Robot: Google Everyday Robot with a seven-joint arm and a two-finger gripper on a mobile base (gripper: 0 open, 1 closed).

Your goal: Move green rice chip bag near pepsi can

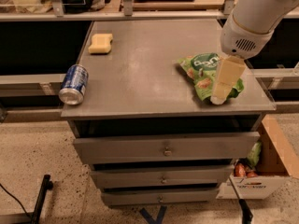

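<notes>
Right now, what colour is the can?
Pepsi can: blue, white markings, camera view. Gripper over green rice chip bag.

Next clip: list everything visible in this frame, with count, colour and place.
green rice chip bag: 1, bright green, right side of the cabinet top, partly behind the gripper
pepsi can: 1, blue, on its side at the top's front-left edge
sponge: 1, yellow, back-left of the top
cabinet: 1, grey, centre, three drawers
cardboard box: 1, brown and white, on the floor right of the cabinet, packets inside
arm: 1, white, upper right
gripper: 1, cream, over the bag's front-right part
</notes>
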